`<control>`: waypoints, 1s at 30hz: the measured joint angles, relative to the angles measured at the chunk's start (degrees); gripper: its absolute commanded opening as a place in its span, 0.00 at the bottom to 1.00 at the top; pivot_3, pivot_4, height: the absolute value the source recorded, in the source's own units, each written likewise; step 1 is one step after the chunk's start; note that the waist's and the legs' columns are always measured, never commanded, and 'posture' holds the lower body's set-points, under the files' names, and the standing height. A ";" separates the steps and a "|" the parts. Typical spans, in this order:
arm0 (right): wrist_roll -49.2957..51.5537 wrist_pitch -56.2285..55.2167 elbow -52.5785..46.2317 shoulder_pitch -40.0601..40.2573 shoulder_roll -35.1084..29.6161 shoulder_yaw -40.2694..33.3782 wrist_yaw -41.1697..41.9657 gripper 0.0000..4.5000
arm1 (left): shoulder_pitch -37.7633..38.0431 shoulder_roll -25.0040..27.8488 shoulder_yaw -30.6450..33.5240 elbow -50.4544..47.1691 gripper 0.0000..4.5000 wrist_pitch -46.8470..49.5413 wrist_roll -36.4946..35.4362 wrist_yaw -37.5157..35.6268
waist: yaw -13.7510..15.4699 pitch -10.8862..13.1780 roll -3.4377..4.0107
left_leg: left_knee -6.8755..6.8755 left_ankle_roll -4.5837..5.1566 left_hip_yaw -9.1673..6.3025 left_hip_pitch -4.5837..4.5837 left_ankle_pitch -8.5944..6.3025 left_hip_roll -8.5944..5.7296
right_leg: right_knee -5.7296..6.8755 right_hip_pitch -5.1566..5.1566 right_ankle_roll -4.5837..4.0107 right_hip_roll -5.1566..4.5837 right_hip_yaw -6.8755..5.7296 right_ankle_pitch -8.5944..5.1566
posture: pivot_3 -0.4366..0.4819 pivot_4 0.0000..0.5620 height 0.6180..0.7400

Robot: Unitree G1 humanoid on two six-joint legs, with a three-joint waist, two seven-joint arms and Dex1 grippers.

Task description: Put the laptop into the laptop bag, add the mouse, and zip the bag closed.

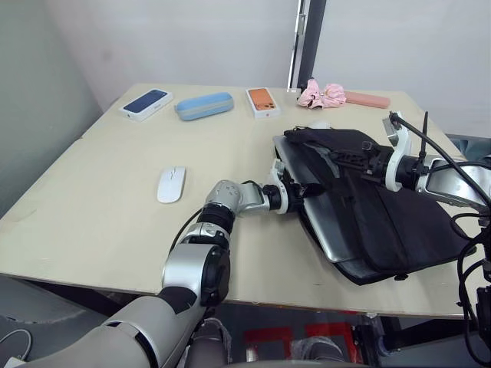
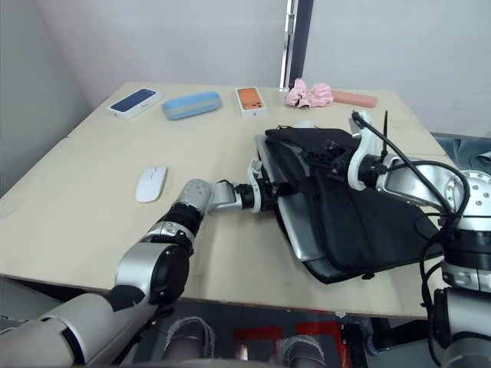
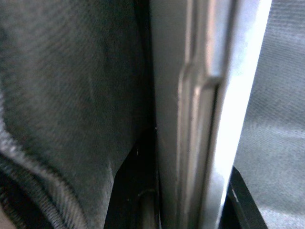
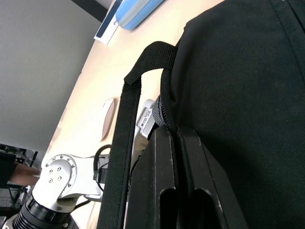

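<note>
The silver-grey laptop (image 1: 323,232) lies part-way inside the black laptop bag (image 1: 391,222) at the table's right, its long left edge still showing. My left gripper (image 1: 307,189) is shut on that edge; in the left wrist view the laptop's rim (image 3: 200,119) runs between the dark fingers (image 3: 240,202). My right gripper (image 1: 367,159) is shut on the bag's upper flap near the handle (image 4: 125,143), holding it raised over the laptop. The white mouse (image 1: 171,184) lies alone on the table, to the left of my left forearm.
Along the table's far side lie a dark-blue phone box (image 1: 146,103), a light-blue case (image 1: 204,105), an orange phone box (image 1: 262,101), a pink cloth (image 1: 322,93) and a pink case (image 1: 367,100). The bag reaches close to the front edge of the table (image 1: 253,295).
</note>
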 measured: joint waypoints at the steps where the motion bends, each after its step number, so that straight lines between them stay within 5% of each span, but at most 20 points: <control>1: 0.00 -0.08 0.00 0.00 0.01 0.06 0.00 0.01 | -0.41 -0.06 0.06 0.52 0.07 -0.45 0.04 0.00 | 0.01 0.00 0.00 | 0.01 0.04 0.00 -0.02 0.00 -0.06 | -0.03 0.00 0.00 -0.06 0.00 0.00 | 0.48 0.27 1.00; 14: 0.01 -1.12 -0.23 0.33 -0.17 1.03 0.22 0.01 | -1.18 -0.29 -0.85 0.53 0.07 2.45 0.29 -1.46 | 0.09 0.00 0.00 | 0.03 0.30 -0.06 -0.13 -0.03 -0.16 | -0.11 0.01 0.00 -0.18 -0.10 0.00 | 0.48 0.27 1.00; 30: -0.05 -2.58 -0.39 0.33 2.16 1.55 -0.05 0.01 | -3.38 -0.79 0.07 5.02 0.07 -7.38 0.51 1.29 | -0.11 0.00 0.00 | 0.12 0.29 -0.19 -0.08 -0.03 -0.17 | -0.20 0.22 -0.02 -0.21 -0.22 0.01 | 0.48 0.27 1.00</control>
